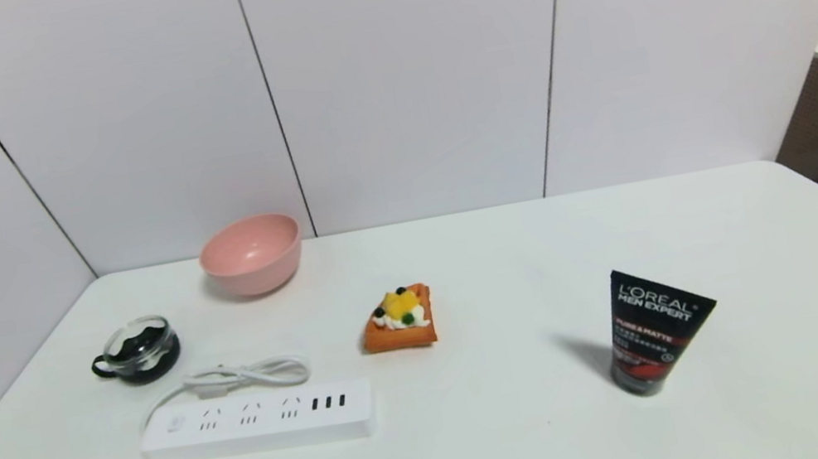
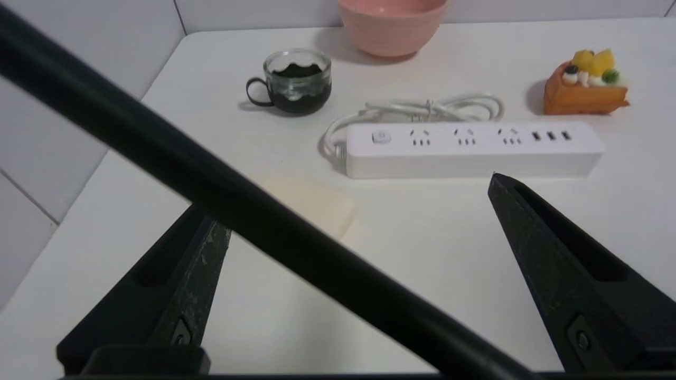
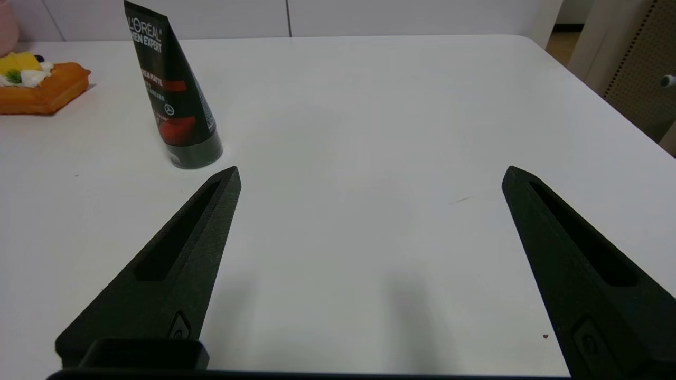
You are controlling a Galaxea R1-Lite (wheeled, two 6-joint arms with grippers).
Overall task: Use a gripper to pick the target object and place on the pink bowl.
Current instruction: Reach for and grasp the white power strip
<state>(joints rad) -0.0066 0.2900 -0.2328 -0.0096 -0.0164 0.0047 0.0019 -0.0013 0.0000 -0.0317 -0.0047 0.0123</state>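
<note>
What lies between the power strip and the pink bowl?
The strip's bundled white cord lies behind the power strip; beyond it, bare table up to the pink bowl, head view.

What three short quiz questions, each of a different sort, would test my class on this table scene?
1. True or false: the power strip already rests on the pink bowl.
2. Which stands nearest the strip's switch end? A) tube B) glass cup C) toy cake
3. Fill in: the left tool is ____, with the strip lying beyond its tips.

Key: 1 false, it lies on the table; 2 B; 3 open.
</note>
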